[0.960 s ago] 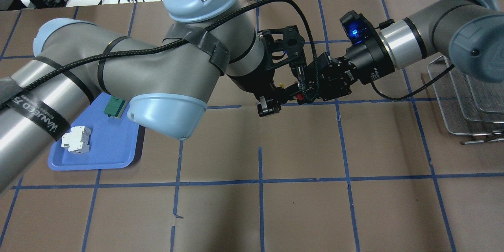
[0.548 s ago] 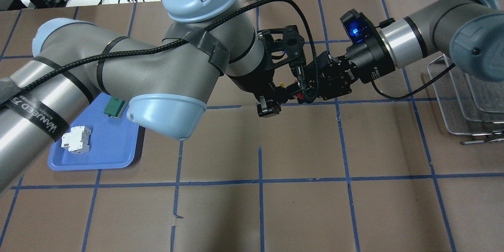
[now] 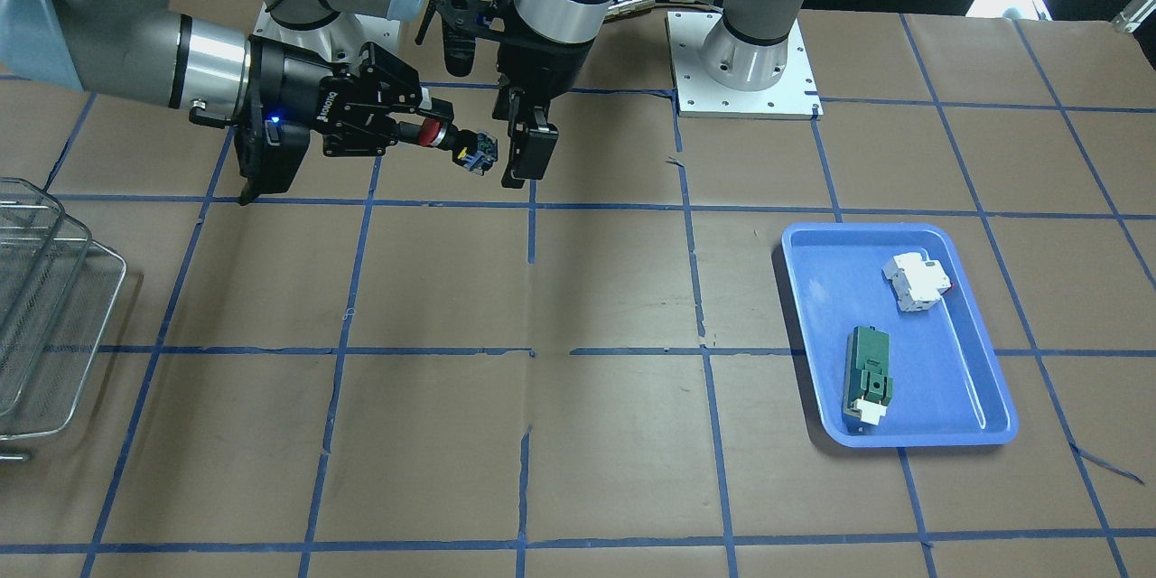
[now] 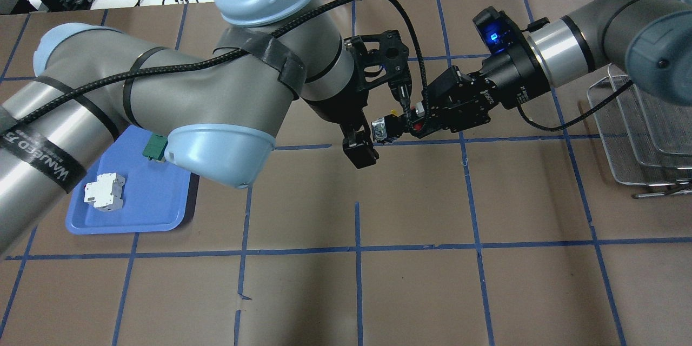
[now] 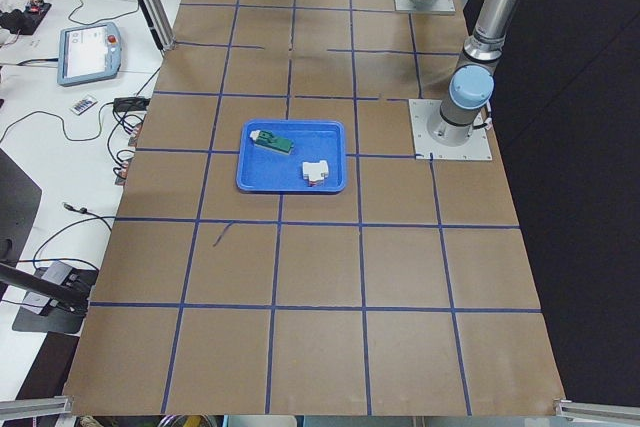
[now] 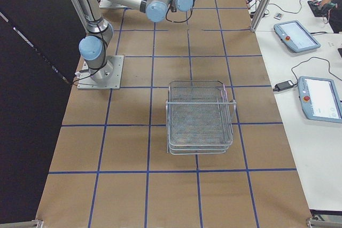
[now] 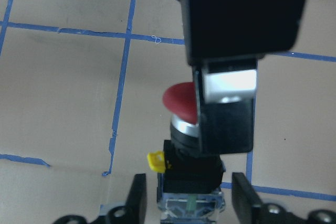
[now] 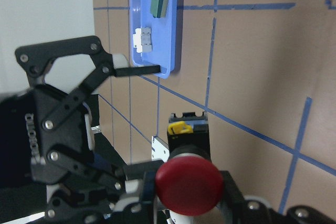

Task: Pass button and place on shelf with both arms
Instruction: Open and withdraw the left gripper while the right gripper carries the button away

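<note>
The button (image 3: pixel 452 143) hangs above the table at mid-back, red cap toward my right arm and bluish contact block toward my left arm. My right gripper (image 3: pixel 417 130) is shut on its collar just behind the cap; it also shows in the overhead view (image 4: pixel 419 121). In the right wrist view the red cap (image 8: pixel 189 184) fills the bottom. My left gripper (image 4: pixel 381 125) is open. In the left wrist view its fingers (image 7: pixel 137 198) stand either side of the contact block (image 7: pixel 191 200) with a gap. The wire-mesh shelf (image 4: pixel 638 135) stands at the table's right end.
A blue tray (image 4: pixel 135 211) lies on my left side. It holds a white breaker (image 4: pixel 104 191) and a green block (image 4: pixel 154 147), both also in the front view on the tray (image 3: pixel 980 388). My left arm's elbow hangs over the tray's corner.
My left gripper has opened off the button and drawn back slightly to the left. The button now stays in my right gripper, which has shifted a little to the right.
</note>
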You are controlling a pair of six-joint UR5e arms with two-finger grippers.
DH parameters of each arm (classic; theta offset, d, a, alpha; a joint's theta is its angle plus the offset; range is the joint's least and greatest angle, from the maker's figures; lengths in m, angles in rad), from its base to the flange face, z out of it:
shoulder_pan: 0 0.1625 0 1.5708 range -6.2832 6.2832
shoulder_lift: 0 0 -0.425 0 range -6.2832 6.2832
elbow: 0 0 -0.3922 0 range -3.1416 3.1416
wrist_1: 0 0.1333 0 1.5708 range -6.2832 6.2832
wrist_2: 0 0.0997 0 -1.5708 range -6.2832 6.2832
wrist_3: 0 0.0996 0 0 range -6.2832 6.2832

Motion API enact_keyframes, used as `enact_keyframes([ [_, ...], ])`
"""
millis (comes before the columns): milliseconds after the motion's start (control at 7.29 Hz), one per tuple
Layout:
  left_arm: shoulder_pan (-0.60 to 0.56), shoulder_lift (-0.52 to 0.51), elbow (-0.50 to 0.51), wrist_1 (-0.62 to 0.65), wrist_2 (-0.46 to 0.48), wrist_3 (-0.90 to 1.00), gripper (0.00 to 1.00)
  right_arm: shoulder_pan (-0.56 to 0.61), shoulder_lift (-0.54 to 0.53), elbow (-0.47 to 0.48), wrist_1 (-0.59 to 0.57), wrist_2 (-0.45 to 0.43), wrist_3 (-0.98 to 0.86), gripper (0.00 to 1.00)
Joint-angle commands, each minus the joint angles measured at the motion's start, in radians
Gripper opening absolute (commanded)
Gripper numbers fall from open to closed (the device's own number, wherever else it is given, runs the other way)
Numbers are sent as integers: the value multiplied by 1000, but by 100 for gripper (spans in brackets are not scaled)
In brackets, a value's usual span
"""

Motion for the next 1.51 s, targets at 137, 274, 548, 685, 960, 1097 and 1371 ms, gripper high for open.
enact_keyframes([
  [137, 213, 18, 17, -122, 17, -181, 100, -119, 1, -153, -8, -271, 22, 17],
  [274, 282, 26, 17, -149, 58, -231, 100, -181, -1, -196, -67, -392, 18, 17],
  [548, 402, 63, 21, -201, 115, -422, 100, -278, 2, -215, -259, -723, 16, 17],
  [685, 412, 78, 23, -207, 203, -529, 100, -282, 16, -211, -332, -897, 16, 7],
  [960, 412, 95, 58, -295, 241, -795, 100, -331, 118, -212, -481, -991, 7, 7],
  [1097, 412, 71, 105, -319, 226, -885, 100, -409, 148, -209, -506, -981, -30, 7],
  [1371, 417, 52, 157, -419, 203, -977, 100, -491, 209, -209, -523, -915, -137, 9],
])
